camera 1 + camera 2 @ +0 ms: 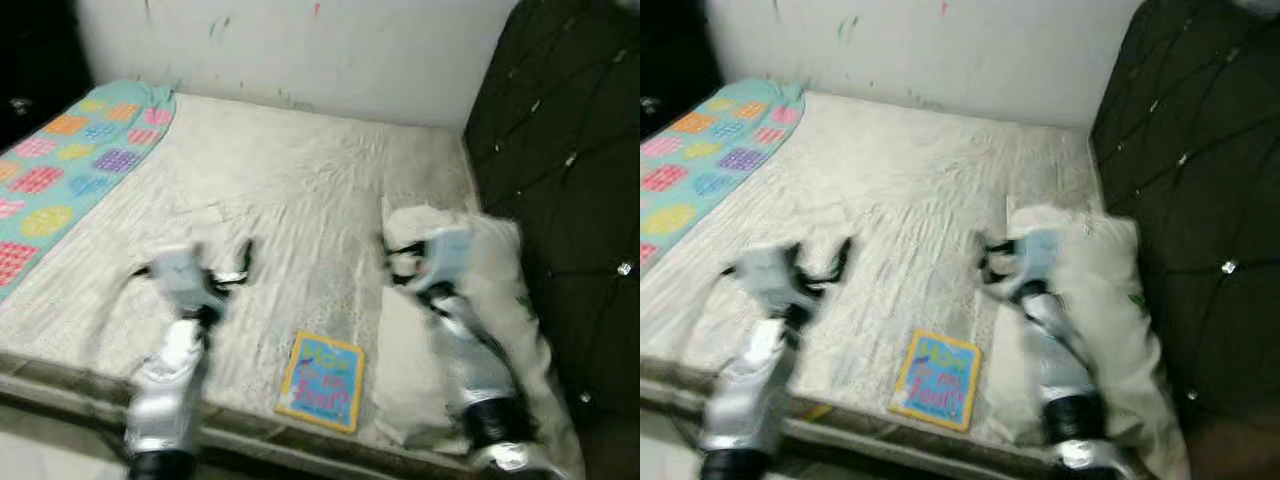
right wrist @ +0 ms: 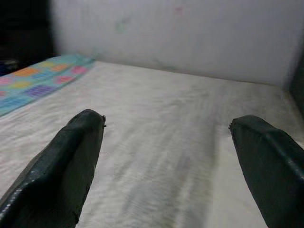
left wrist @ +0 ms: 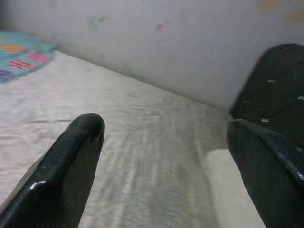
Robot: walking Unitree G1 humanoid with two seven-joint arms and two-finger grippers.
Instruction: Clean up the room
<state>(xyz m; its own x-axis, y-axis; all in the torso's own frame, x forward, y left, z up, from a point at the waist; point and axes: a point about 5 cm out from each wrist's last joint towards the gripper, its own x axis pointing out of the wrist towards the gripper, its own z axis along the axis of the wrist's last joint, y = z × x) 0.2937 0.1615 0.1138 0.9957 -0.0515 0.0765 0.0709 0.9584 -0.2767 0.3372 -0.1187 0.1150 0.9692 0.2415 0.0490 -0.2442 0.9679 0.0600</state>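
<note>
**Bed: tidying barely begun**

Done: nothing that can be judged finished. Left: a book (image 1: 321, 381) is still lying flat on the mattress (image 1: 290, 190) near its front edge; a pillow (image 1: 440, 330) is slumped against the dark headboard (image 1: 570, 200); a patterned blanket (image 1: 70, 160) is spread at the far left corner.

Left gripper (image 1: 232, 268): fingers spread wide, nothing held, poised over the mattress left of the book. Right gripper (image 1: 395, 262): fingers spread wide, nothing held, over the pillow's inner edge. The book is placed between both arms, nearer the robot than either gripper.
</note>
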